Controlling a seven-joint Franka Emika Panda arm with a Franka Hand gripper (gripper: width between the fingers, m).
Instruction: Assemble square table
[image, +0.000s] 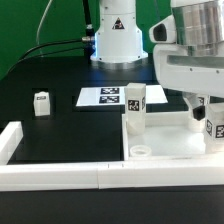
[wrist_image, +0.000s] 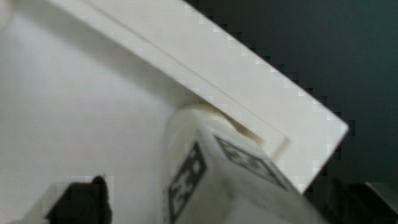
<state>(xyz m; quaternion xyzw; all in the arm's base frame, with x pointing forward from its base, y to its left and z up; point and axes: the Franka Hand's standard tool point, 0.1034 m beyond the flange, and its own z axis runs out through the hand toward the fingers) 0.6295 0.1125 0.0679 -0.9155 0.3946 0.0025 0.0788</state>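
Observation:
The white square slab (image: 168, 136) lies on the table at the exterior view's right, with an open round socket (image: 140, 151) at its near corner. One white tagged leg (image: 135, 105) stands upright on its far corner. My gripper (image: 206, 118) is over the slab's right side, its fingers either side of a second tagged leg (image: 213, 126). In the wrist view this leg (wrist_image: 222, 170) stands on the slab (wrist_image: 89, 110) between my dark fingers (wrist_image: 80, 200). There is a gap on one side, so the gripper (wrist_image: 214, 205) looks open. A third leg (image: 41, 103) lies loose on the exterior view's left.
The marker board (image: 103, 97) lies flat behind the slab, in front of the robot base (image: 115, 40). A long low white wall (image: 60, 172) runs along the front and turns up at the left (image: 12, 138). Black cables trail at the back left.

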